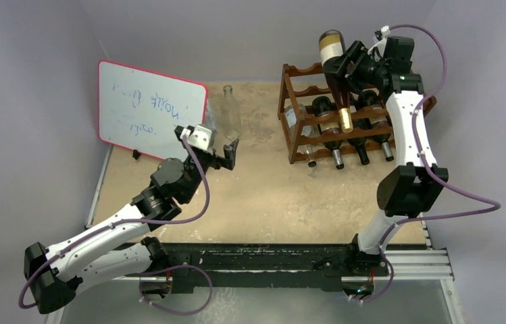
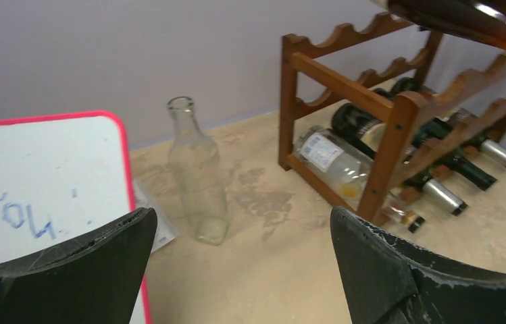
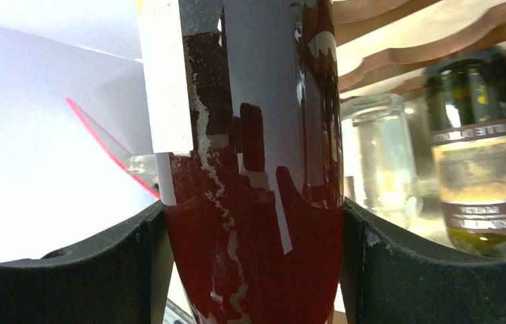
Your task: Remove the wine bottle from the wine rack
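- The wine bottle (image 1: 339,88) hangs in the air above the top tier of the wine rack (image 1: 296,115), at the far right corner of the table (image 1: 270,202). It is tilted, with its base high toward the far edge and its gold-foiled neck pointing down over the front of the rack.
- The left wrist view shows the bottle apart from the top rail. On that evidence the lift looks done, and the step in hand is the carry away from the rack.
- The right gripper (image 3: 253,263) is clamped on the bottle's dark body, with one finger pressed against each side of the glass.
- The glass is smooth and the load points neck-down, so the bottle may slide through the pads. Do not loosen the clamp, and avoid fast wrist turns.
- Raise the neck or level it before moving sideways. It is the lowest part of the bottle and the part closest to the scalloped rails.
- The dark bottles (image 1: 331,131) lying in the lower tiers have their necks toward the near edge. Do not sweep low across them.
- Route the bottle toward the bare middle of the table.
- A clear empty bottle (image 1: 230,111) stands upright near the far edge, beside the whiteboard (image 1: 148,108). Give both a margin.
- The left gripper (image 2: 243,270) holds nothing. Its fingers are spread wide, and it hovers near the clear bottle.
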Controlling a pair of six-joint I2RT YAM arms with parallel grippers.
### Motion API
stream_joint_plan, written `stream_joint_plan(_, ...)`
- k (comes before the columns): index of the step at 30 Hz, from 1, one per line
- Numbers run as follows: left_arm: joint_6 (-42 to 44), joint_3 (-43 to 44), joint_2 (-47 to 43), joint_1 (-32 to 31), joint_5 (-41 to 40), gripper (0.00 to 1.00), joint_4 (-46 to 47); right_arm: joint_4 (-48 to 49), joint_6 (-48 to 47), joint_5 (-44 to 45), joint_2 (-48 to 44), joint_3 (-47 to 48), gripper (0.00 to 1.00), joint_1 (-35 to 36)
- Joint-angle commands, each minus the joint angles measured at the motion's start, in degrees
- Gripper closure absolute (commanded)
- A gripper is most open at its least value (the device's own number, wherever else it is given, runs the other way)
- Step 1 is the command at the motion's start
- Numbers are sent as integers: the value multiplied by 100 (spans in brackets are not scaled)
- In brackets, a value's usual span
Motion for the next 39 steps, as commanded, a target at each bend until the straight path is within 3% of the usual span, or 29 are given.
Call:
stream_joint_plan(1,137,-133,-75,-21,1231,0,682,2152,716,-920,-1078,160,100,266)
stream_joint_plan(8,562,-456,-53,-21,2715,2,1263,2392,1281,-703,-1238,-181,100,1171)
stream_joint_plan(12,1010,-311,165,-53,3372,10,1336,2443,1645,-668,-1299,-388,100,1610)
stream_joint_plan(20,2941,262,806,-401,3148,13,1250,2875,2439,-384,-1767,-1438,100,1997)
stream_joint_plan(28,4645,1393,1716,-662,3307,16,917,2866,2828,-311,-1945,-1715,100,2216)
stream_joint_plan(39,5509,1801,2431,-1117,3390,17,709,2947,3257,-248,-2117,-1903,100,2303)
